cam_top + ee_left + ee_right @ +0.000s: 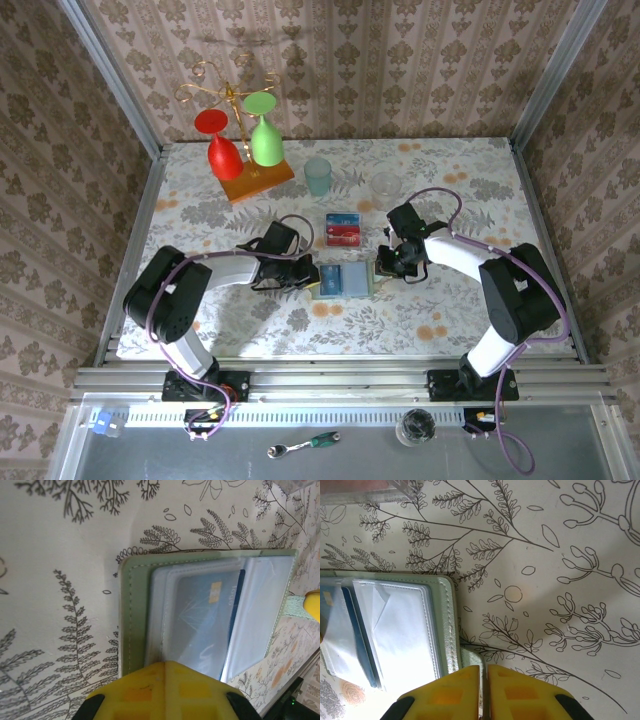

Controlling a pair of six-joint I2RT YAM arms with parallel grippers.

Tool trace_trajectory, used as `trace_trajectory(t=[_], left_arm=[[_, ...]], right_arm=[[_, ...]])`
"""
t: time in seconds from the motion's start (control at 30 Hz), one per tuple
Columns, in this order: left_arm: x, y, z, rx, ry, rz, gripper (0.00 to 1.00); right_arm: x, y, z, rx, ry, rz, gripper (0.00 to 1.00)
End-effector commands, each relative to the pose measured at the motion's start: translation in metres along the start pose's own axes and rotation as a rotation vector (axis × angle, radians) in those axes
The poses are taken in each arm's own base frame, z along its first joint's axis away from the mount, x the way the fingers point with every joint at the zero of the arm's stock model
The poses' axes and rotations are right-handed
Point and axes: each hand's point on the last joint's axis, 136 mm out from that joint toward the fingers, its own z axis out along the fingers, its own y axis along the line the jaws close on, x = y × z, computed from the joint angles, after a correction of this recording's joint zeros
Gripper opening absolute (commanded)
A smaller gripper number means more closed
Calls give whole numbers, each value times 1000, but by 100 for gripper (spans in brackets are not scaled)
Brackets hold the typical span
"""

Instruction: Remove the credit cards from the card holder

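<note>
Card holder (345,281) lies open on the bench (450,190) between the two arms, a blue card (200,620) in its clear sleeve and two more credit cards (343,230) flat just beyond it. Left pincer (165,667) is fully closed at the holder's left edge, though I cannot tell whether it pinches anything. The right pincer (483,670) is opening at the tab at the holder's right edge.

Both arms reaching inward from bases, elbows bending outward, wrists dipping low toward each other. Left gripper (308,272) pressing yellow fingers fully together. Right gripper (386,262) opening nearly closed fingers at card holder (449,630) side tab.
</note>
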Motion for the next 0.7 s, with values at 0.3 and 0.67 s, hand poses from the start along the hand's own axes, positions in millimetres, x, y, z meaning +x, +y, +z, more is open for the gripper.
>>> trace_trajectory(t=[0.3,0.67], left_arm=[[6,14,6,-19,22,-13,1],[7,15,6,-21,24,-16,0]], right_arm=[[-19,14,-47,-2,-119,-21,27],[-20,59,-55,-155,-102,-24,29]])
